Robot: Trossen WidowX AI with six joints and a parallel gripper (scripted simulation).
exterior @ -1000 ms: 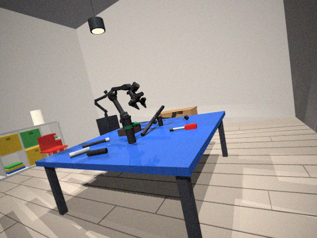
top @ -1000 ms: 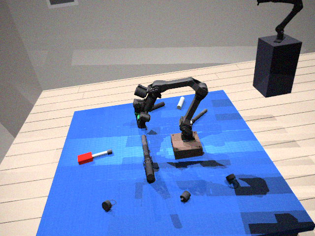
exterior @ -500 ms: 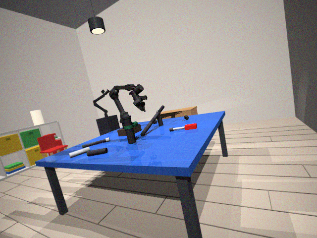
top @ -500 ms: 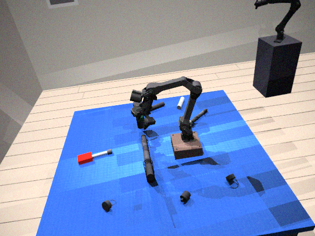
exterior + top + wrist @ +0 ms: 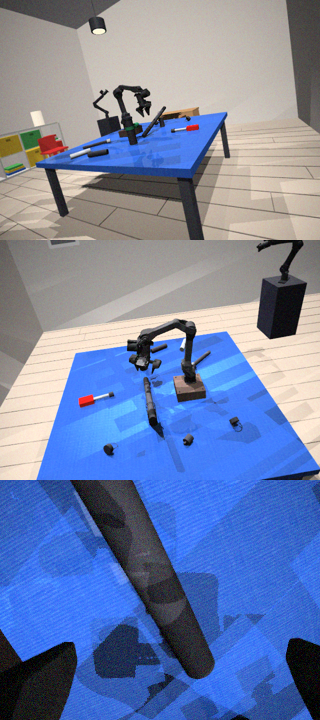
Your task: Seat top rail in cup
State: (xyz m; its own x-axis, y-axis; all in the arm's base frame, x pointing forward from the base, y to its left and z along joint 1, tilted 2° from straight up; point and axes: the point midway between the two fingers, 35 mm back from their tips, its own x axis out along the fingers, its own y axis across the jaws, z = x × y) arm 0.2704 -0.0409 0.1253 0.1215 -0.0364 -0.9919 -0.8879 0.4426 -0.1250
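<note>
My gripper point(image 5: 145, 371) point(image 5: 145, 115) point(image 5: 183, 652) is open and empty, above the rail's low end. The dark rail point(image 5: 148, 396) point(image 5: 154, 121) point(image 5: 162, 587) slants, its low end down near the table beside the big post and its other end raised. In the wrist view the low end shows between and below the spread fingers. The big post point(image 5: 132, 138) stands upright; the gripper hides it in the top view. The green brace band point(image 5: 129, 128) is around the post's upper part, with the green rail-end cup point(image 5: 136, 125) beside it. The rail end is outside the cup. A short post point(image 5: 162, 122) stands near the raised part.
A red-handled tool point(image 5: 86, 400) point(image 5: 192, 127) lies beyond the rail. A white tube point(image 5: 183, 344) point(image 5: 80, 153), a thick dark tube point(image 5: 158, 348) point(image 5: 98, 153) and a dark rod point(image 5: 202, 357) point(image 5: 95, 144) lie near the big post. Several small dark fittings lie about.
</note>
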